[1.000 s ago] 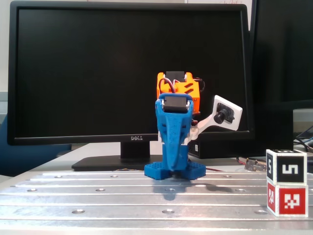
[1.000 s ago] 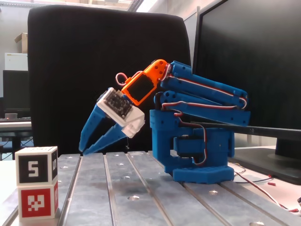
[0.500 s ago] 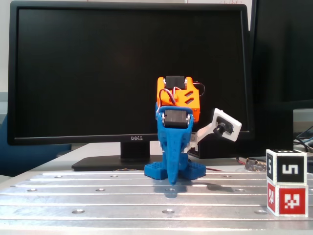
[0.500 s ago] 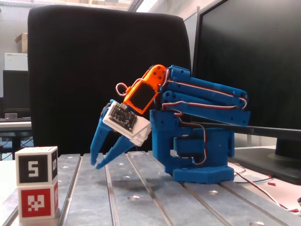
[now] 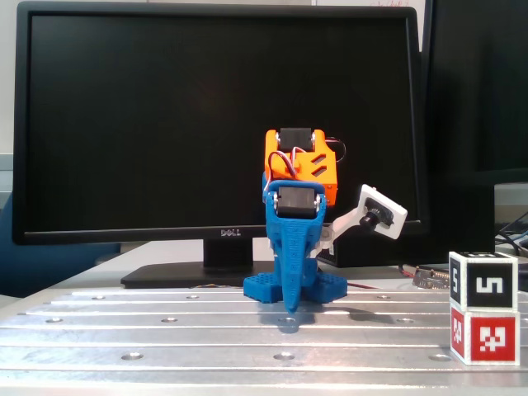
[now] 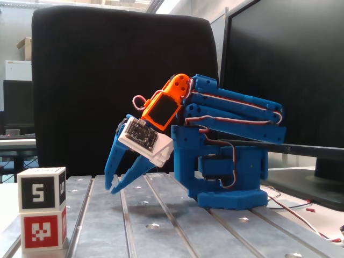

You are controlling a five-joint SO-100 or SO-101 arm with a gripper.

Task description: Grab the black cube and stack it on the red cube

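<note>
Hand (image 6: pixel 111 188) empty, fingers slightly parted, tips angled down just above the ribbed metal worktop (image 6: pixel 161 226), close to the blue arm base (image 6: pixel 226 177). Black cube (image 5: pixel 483 280) resting squarely atop red cube (image 5: pixel 484 336), well apart from hand, near worktop edge.

In a fixed view facing the arm head-on, the tool (image 5: pixel 289 305) shows edge-on, one finger hiding the other, so the gap between them cannot be read there. The arm's base (image 5: pixel 264 288) is partly covered by it. The monitor (image 6: pixel 279 64) behind the arm is wholly in view. The red cube (image 6: pixel 42 229) stands clear of the bottom edge; its marker is too coarse to read.
</note>
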